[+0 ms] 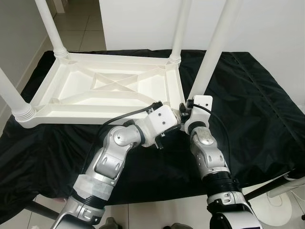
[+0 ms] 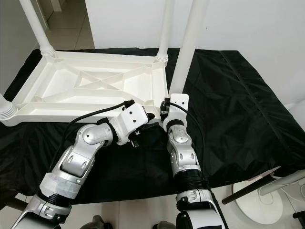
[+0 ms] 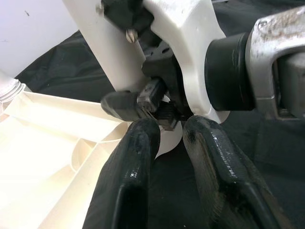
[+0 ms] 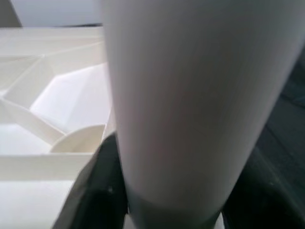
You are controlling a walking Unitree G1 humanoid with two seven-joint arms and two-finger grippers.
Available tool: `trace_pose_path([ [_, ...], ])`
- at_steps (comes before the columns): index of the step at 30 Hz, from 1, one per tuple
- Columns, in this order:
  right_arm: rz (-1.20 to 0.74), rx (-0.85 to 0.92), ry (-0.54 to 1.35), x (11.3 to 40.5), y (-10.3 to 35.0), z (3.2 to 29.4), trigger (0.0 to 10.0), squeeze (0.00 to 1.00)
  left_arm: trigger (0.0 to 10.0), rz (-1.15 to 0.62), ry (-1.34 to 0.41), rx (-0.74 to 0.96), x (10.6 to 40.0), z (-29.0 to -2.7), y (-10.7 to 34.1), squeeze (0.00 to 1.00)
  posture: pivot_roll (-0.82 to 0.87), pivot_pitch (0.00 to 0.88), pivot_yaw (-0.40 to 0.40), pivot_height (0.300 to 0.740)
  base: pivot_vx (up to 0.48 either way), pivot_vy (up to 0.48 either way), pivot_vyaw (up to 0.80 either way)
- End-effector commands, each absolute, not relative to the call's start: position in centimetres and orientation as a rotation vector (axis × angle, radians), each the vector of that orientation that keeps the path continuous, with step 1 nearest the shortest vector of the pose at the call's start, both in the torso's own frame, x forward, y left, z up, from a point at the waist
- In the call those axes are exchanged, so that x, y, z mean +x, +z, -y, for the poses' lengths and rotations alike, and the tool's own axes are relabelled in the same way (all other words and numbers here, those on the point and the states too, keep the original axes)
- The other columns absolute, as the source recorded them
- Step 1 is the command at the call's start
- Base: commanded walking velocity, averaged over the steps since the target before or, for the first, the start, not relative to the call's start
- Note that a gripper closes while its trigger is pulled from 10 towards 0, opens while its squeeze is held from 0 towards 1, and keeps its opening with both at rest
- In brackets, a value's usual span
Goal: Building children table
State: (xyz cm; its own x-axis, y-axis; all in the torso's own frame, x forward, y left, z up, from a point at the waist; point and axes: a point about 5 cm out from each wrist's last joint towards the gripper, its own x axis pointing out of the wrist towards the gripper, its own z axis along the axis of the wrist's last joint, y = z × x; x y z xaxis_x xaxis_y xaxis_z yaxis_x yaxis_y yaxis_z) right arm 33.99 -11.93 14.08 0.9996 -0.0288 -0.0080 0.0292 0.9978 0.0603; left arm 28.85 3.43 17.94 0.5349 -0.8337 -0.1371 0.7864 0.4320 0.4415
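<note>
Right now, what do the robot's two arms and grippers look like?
Both arms are silver metal in rounded segments with black joint rings. The left arm ends in a white boxy wrist housing with a black cable looping into it. The right arm has a similar white housing. The left gripper has long, glossy black fingers.

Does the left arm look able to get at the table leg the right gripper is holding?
Probably yes. The left gripper is open and already beside the right gripper, which is shut on the near-right leg at the corner of the upturned tabletop. Only the right wrist crowds the way.
</note>
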Motion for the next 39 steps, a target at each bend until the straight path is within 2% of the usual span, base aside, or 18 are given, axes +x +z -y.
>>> trace_pose_path([
  [1, -0.017, 0.086, -0.024, 33.8, 13.9, 11.8, 10.0, 1.00, 10.0, 0.127, -0.918, 0.483, 29.2, -3.7, 18.2, 0.00, -0.03, 0.000, -0.013, 0.740, 0.000, 0.000, 0.00],
  [8, 0.037, 0.073, 0.021, 33.2, 14.5, 12.0, 10.0, 1.00, 10.0, 0.125, -0.906, 0.479, 29.1, -3.9, 18.0, 0.00, -0.03, 0.000, -0.018, 0.740, 0.000, 0.000, 0.00],
  [13, 0.079, 0.055, 0.008, 32.0, 14.4, 13.4, 10.0, 0.98, 10.0, 0.121, -0.843, 0.450, 29.4, -4.7, 18.1, 0.00, -0.03, 0.000, -0.027, 0.740, 0.000, 0.000, 0.00],
  [14, 0.092, 0.050, 0.010, 31.7, 14.4, 13.6, 10.0, 0.00, 10.0, 0.120, -0.822, 0.442, 29.6, -5.0, 18.1, 0.00, -0.03, 0.000, -0.027, 0.740, 0.000, 0.000, 0.00],
  [18, 0.117, 0.059, 0.010, 30.8, 14.3, 14.0, 10.0, 0.00, 10.0, 0.111, -0.750, 0.437, 30.2, -5.6, 18.1, 0.00, -0.03, 0.000, -0.028, 0.740, 0.000, 0.000, 0.00],
  [20, 0.163, 0.059, 0.015, 28.9, 14.0, 14.5, 10.0, 0.00, 10.0, 0.109, -0.651, 0.420, 30.7, -6.7, 18.3, 0.00, -0.03, 0.002, -0.024, 0.740, 0.000, 0.000, 0.00],
  [28, 0.166, 0.063, 0.020, 27.9, 13.7, 14.7, 10.0, 0.00, 10.0, 0.088, -0.585, 0.417, 31.2, -7.4, 18.2, 0.00, -0.03, 0.006, -0.022, 0.740, 0.000, 0.000, 0.00],
  [32, 0.137, 0.072, 0.035, 25.8, 12.5, 15.0, 10.0, 0.00, 10.0, 0.014, -0.441, 0.475, 32.6, -9.2, 17.1, 0.00, -0.06, 0.014, -0.004, 0.740, 0.000, 0.000, 0.00],
  [39, 0.120, 0.050, 0.037, 24.8, 11.9, 15.8, 10.0, 0.00, 10.0, -0.071, -0.378, 0.493, 33.8, -10.4, 16.0, 0.00, -0.08, 0.007, 0.005, 0.740, 0.000, 0.000, 0.00],
])
